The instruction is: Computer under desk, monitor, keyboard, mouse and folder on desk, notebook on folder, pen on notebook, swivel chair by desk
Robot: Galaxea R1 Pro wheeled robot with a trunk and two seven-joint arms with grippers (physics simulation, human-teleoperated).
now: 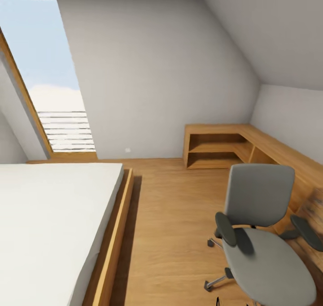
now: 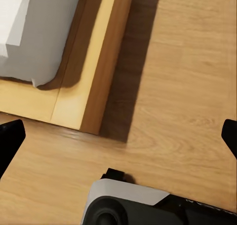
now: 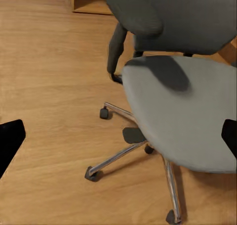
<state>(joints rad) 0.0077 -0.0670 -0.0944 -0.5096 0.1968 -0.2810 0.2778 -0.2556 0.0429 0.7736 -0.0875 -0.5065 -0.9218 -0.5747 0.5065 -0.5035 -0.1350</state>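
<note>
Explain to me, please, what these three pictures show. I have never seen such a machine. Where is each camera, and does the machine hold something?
This is a simulated wheeled robot with two arms. The large picture comes from its head camera: a bedroom with a bed, a window, a low wooden shelf and a grey swivel chair with an empty seat. The other two cameras sit on the arms near the grippers. The left one looks down at the wood floor beside the bed frame. The right one looks at the chair's seat and chrome base. Both grippers are open and hold nothing.
</note>
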